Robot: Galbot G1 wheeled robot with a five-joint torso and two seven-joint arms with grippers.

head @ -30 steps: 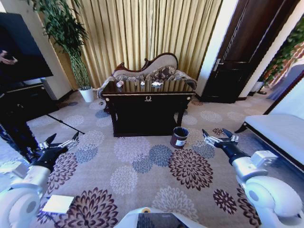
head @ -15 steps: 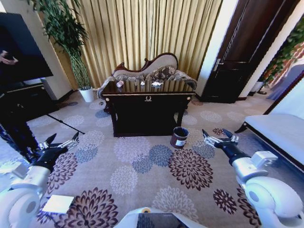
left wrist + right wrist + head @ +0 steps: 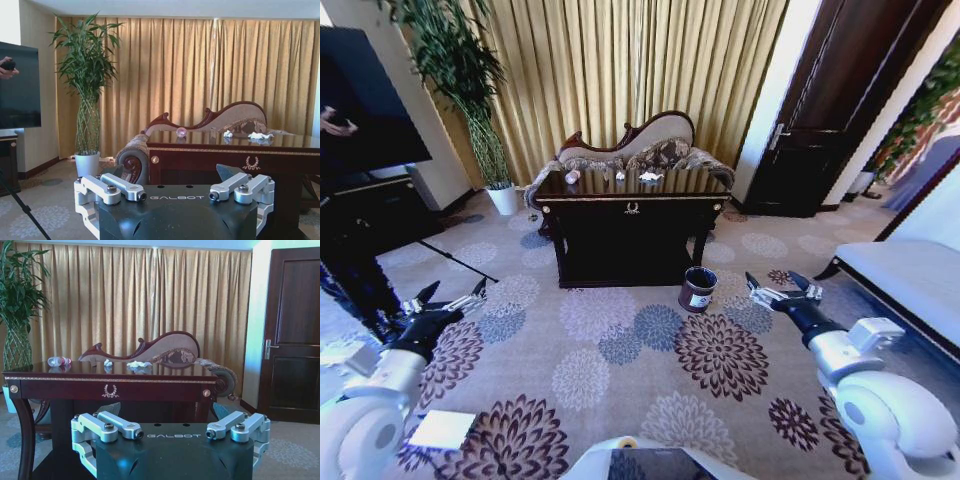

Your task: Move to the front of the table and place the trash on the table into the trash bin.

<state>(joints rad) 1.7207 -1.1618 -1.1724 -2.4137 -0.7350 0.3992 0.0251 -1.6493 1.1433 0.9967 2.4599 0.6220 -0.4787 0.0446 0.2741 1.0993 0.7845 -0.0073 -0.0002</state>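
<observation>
The left gripper (image 3: 448,296) is held above table height over the patterned carpet (image 3: 620,370) with its fingers spread apart and nothing between them; the right gripper (image 3: 782,289) sits at about the same height on the other side, also spread and empty. Both are well apart from the table (image 3: 630,235), which stands ahead across open carpet. The trash bin (image 3: 698,289), a small round dark bucket with a white label, stands on the carpet just beside the table's front right leg, nearer the right gripper than the left; what lies inside it cannot be made out. On the glossy tabletop, the bottle (image 3: 572,177) lies on its side near the left end, and in the right wrist view it (image 3: 58,361) shows clear with a pale label. A small paper wad (image 3: 620,176) sits near the middle toward the back edge, and a larger crumpled paper (image 3: 651,177) lies just right of it. The table front carries a gold wreath emblem (image 3: 632,208). Directly behind the table stands a sofa (image 3: 650,145) with a curved wooden back, against gold curtains (image 3: 630,70). A tall bamboo plant in a white pot (image 3: 503,198) stands in the left corner, and a dark wooden door (image 3: 830,110) is on the right.
</observation>
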